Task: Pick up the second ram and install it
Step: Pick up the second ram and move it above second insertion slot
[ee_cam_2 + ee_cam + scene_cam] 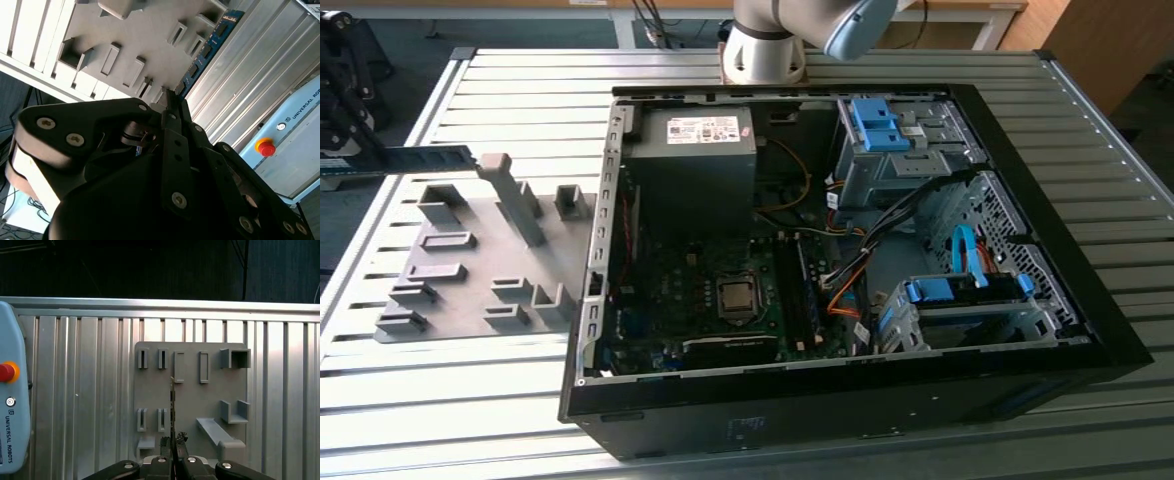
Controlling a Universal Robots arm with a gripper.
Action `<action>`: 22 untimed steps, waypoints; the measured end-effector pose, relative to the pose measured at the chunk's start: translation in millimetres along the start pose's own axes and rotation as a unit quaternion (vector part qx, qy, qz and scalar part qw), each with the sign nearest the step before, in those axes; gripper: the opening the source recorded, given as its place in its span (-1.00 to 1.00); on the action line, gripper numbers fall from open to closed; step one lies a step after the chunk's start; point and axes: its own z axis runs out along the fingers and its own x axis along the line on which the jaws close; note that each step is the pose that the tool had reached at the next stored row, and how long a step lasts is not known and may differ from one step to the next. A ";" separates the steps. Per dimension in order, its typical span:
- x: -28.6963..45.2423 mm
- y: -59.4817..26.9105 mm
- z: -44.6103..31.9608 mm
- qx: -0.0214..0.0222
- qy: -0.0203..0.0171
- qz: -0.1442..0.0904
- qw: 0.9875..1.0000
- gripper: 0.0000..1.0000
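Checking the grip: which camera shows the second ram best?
Second wrist view: the second ram shows its face with chips. First wrist view has it edge-on in the claw; exterior view, a dark strip.

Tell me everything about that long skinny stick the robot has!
The second ram is a long, flat, thin board, blue-green with small black chips in a row along one face. Seen edge-on it is just a dark strip. The end effector pinches it near the middle; one end sticks out straight over the grey tray.
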 end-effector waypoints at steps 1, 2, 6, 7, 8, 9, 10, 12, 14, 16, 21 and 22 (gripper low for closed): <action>0.0 -0.9 0.0 0.000 0.000 0.000 1.000 -0.72; 0.0 -1.8 0.0 0.000 0.000 0.000 1.000 -0.72; 0.0 -6.2 0.0 0.000 0.000 0.000 1.000 -0.72; 0.1 -7.3 0.0 0.000 0.000 0.000 1.000 -0.72; 0.0 -8.3 -0.1 0.000 0.000 0.000 1.000 -0.72; 0.0 -9.3 -0.1 0.000 0.000 0.000 1.000 -0.72; 0.1 -10.2 -0.1 0.000 0.000 0.000 1.000 -0.72; 0.1 -12.3 -0.1 0.000 0.000 0.000 1.000 -0.72; 0.1 -14.1 -0.1 0.000 0.000 0.000 1.000 -0.72; 0.1 -15.6 -0.1 0.000 0.000 0.000 1.000 -0.72; 0.1 -18.2 -0.1 0.000 0.000 0.000 1.000 -0.72; 0.1 -18.7 -0.1 0.000 0.000 0.000 1.000 -0.72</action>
